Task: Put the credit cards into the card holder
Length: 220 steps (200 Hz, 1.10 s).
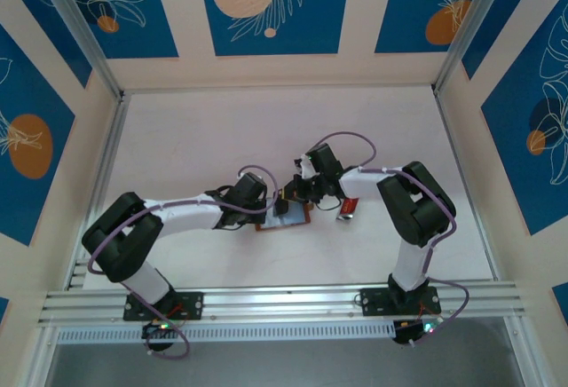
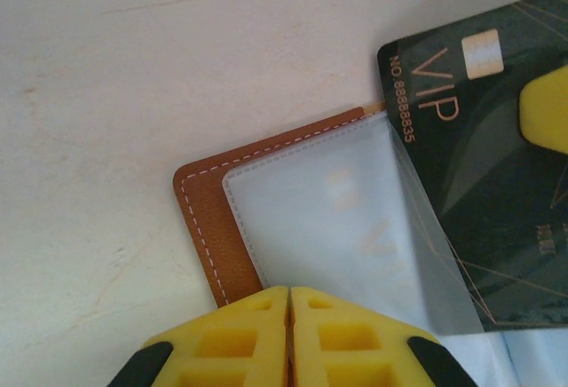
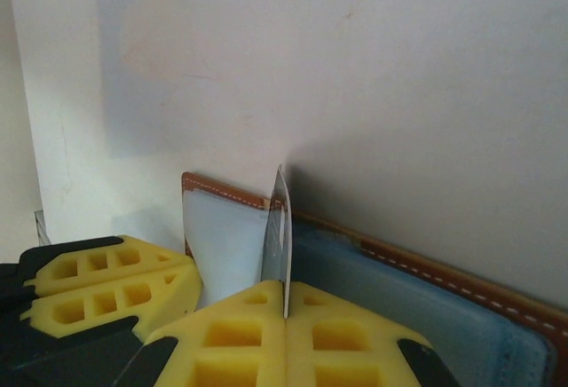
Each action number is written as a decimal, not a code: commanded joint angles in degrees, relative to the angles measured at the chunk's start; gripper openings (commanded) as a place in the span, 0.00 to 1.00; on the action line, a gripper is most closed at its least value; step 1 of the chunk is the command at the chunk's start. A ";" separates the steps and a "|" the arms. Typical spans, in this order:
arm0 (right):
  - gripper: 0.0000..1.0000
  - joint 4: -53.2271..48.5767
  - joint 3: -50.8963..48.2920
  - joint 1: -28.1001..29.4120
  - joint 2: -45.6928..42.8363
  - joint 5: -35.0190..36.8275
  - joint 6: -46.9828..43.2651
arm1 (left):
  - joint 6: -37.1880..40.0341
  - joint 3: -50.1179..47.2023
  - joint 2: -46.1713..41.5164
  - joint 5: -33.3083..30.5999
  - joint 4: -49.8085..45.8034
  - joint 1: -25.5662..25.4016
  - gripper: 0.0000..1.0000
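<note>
Roughly mid-worktop [image 1: 204, 138], the holder [image 1: 286, 219] lies open, brown cover down. In the left wrist view its stitched brown corner [image 2: 209, 218] points toward 10 o'clock, and a clear sleeve [image 2: 328, 227] lies over the inside. A dark card [image 2: 497, 201] with gold "VIP" lettering sits at the holder's 2 o'clock. The card's lower left part is slipped under the sleeve and shows through it.

The right gripper [image 3: 286, 303] pinches this card, which stands edge-on [image 3: 280, 227] between its yellow jaws, above the holder's greyish-blue inside [image 3: 399, 289]. One of its fingers [image 2: 546, 107] shows on the card at the left wrist view's 3 o'clock edge.

The left gripper [image 2: 290, 294] has its jaws pressed together on the sleeve's near edge, at the holder's 6 o'clock. In the right wrist view it [image 3: 106, 285] lies at 8 o'clock, just beside the raised sleeve.

From above, the two grippers meet over the holder, left [image 1: 271, 209] at its 10 o'clock and right [image 1: 295, 201] at its 1 o'clock. A red card [image 1: 350, 205] lies on the worktop near the holder, at its 3 o'clock.
</note>
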 commanded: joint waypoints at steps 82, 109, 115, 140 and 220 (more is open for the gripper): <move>0.00 -0.21 -6.55 0.69 -2.49 -1.92 1.87 | -1.07 -1.56 4.74 -1.12 -3.89 -0.33 0.08; 0.00 0.94 -7.30 1.03 -1.90 -2.14 2.40 | -1.19 -1.63 5.02 -1.03 -3.73 -0.32 0.08; 0.00 1.28 -7.45 1.12 -1.64 -2.33 2.63 | -1.14 -1.63 5.13 -1.03 -3.69 -0.31 0.08; 0.00 2.36 -8.02 1.47 -0.88 -2.89 3.12 | -1.09 -1.68 5.52 -1.03 -3.63 -0.35 0.08; 0.00 0.91 -9.75 1.41 -4.53 -2.16 2.86 | -1.22 -1.80 5.64 -1.38 -3.43 -0.60 0.08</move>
